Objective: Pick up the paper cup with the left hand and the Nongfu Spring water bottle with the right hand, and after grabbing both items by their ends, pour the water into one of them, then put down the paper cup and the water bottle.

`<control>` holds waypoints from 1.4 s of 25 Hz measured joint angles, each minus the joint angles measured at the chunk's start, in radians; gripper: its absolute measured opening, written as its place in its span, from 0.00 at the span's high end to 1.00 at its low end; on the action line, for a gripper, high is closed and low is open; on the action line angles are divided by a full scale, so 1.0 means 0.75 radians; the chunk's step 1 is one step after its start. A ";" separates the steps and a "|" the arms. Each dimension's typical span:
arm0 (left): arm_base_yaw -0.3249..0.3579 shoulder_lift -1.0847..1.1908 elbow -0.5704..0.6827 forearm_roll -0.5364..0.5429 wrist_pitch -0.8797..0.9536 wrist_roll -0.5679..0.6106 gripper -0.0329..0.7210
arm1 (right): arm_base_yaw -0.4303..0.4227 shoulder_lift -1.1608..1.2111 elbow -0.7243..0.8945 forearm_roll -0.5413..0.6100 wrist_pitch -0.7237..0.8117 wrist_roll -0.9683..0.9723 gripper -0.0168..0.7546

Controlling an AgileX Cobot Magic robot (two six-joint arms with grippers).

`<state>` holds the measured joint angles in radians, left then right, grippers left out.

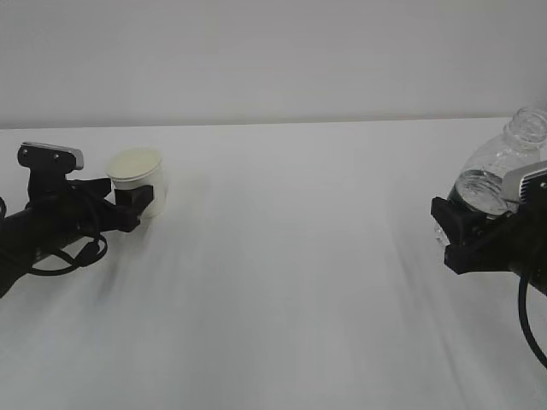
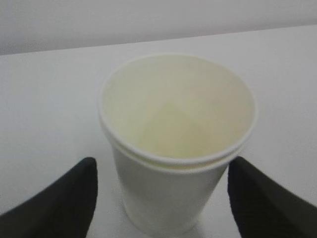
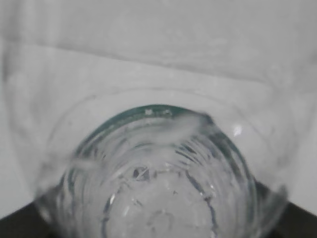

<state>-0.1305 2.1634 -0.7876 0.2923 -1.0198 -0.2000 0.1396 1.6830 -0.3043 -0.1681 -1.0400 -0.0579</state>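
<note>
White paper cup (image 2: pixel 173 163) with cream interior sits clamped between left gripper (image 1: pixel 128 201) fingers; right gripper (image 1: pixel 457 226) grips clear uncapped bottle (image 1: pixel 504 166).

we see a white desk (image 1: pixel 291 282) under soft even light, meeting a plain pale wall (image 1: pixel 273 60) behind.

high front view; wrist close-ups, perhaps downward

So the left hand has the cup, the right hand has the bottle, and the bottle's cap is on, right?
Not quite: the bottle has no cap; the exterior view shows its open neck. The left hand is at the cup, the right hand at the bottle.
</note>
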 joint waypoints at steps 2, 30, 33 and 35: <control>0.000 0.000 -0.015 0.001 0.018 -0.003 0.16 | 0.000 0.000 0.000 0.000 0.002 0.000 0.35; -0.013 0.118 -0.243 0.020 0.060 -0.031 0.21 | 0.000 0.000 0.000 -0.016 0.011 0.000 0.35; -0.013 0.118 -0.243 0.021 0.061 -0.031 0.22 | 0.000 0.000 0.000 -0.016 0.011 0.000 0.35; -0.013 0.118 -0.243 0.038 0.061 -0.044 0.24 | 0.000 0.000 0.000 -0.016 0.011 0.000 0.35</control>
<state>-0.1399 2.2517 -0.9695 0.3205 -0.9744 -0.2331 0.1396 1.6830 -0.3043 -0.1805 -1.0318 -0.0579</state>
